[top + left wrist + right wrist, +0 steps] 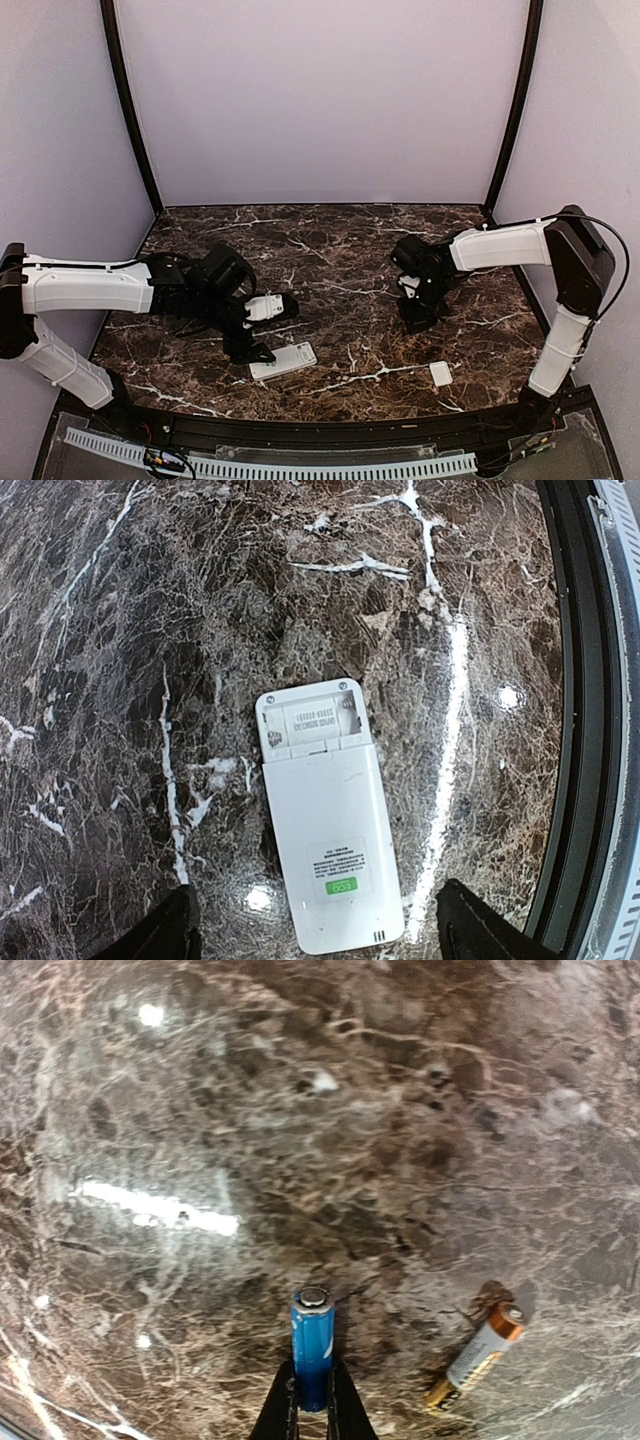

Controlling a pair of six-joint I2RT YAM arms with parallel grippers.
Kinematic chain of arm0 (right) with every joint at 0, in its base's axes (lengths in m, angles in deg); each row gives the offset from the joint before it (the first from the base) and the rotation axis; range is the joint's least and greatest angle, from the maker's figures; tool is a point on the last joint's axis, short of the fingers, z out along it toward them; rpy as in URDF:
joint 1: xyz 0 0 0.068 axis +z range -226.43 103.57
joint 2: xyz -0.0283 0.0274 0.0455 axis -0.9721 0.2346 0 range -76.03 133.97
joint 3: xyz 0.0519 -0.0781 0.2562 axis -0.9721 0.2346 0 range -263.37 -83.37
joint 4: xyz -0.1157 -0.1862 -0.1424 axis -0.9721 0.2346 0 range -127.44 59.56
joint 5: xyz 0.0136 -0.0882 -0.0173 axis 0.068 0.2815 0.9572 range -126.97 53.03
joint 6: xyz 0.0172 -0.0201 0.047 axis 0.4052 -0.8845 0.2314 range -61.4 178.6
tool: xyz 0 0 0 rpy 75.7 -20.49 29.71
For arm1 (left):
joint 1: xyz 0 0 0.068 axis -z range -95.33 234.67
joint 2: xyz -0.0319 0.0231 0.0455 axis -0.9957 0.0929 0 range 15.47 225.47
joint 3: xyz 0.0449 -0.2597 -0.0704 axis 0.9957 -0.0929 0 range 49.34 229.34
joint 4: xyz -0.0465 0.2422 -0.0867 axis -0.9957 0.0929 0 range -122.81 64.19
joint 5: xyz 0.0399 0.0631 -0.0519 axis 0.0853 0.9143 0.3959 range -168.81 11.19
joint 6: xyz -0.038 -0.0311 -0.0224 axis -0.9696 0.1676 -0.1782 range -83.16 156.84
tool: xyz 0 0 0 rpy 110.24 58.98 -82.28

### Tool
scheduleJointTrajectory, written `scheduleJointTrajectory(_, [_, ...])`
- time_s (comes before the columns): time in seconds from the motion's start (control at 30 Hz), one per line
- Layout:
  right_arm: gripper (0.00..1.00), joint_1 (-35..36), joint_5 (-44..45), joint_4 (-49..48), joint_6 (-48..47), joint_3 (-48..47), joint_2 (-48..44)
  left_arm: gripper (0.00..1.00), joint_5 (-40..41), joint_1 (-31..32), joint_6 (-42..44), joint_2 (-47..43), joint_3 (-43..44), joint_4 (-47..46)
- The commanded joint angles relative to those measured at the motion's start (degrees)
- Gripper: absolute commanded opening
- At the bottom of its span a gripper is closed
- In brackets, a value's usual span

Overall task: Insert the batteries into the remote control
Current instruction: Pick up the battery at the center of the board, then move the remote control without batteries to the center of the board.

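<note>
The white remote control (330,840) lies back-up on the marble table, with its green label (343,885) near my left gripper and its open, empty battery compartment (310,720) at the far end. My left gripper (320,940) is open and hovers over the remote's label end, one finger on each side and not touching. In the top view, the left gripper (250,345) is beside the remote (283,361). My right gripper (312,1405) is shut on a blue battery (312,1345) that points away from me. A second battery (477,1357), grey with copper ends, lies on the table to its right. The right gripper (418,312) is at centre right.
A small white cover piece (441,373) lies near the table's front right. The black front rail (575,730) runs along the right of the left wrist view. Grey walls and two dark posts (130,110) close in the table.
</note>
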Motion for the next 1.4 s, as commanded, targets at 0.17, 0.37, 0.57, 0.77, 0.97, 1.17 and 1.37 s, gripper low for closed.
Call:
scheduleJointTrajectory(0.17, [0.00, -0.3, -6.8, -1.4, -0.9, 0.2, -2.1, 0.81, 4.2, 5.5, 2.8, 6.3, -4.4, 2.0])
scheduleJointTrajectory(0.37, [0.00, -0.3, -7.5, -2.4, -1.2, 1.5, -1.9, 0.83, 8.0, 6.5, 2.6, 8.0, -5.8, -0.5])
scheduleJointTrajectory(0.57, [0.00, -0.2, -5.9, -2.3, -1.6, 2.0, -0.9, 0.84, 9.4, 6.6, 1.5, 10.5, -6.0, -1.4])
scheduleJointTrajectory(0.77, [0.09, 1.1, -2.7, -0.1, -1.5, 1.8, -1.0, 0.77, 9.5, 6.5, 0.8, 12.1, -5.9, -1.4])
scheduleJointTrajectory(0.97, [0.16, 2.2, -2.1, 0.5, -0.6, 2.1, -1.5, 0.65, 9.6, 6.6, 0.8, 12.3, -6.3, -1.7])
scheduleJointTrajectory(1.17, [0.10, 2.6, -2.4, 0.0, -0.2, 2.7, -1.2, 0.39, 9.8, 6.5, 1.0, 14.1, -5.5, -1.1])
scheduleJointTrajectory(1.37, [0.00, 2.6, -3.7, -0.6, 0.1, 3.8, -2.3, 0.05, 9.1, 6.6, 2.4, 13.6, -4.4, -0.4])
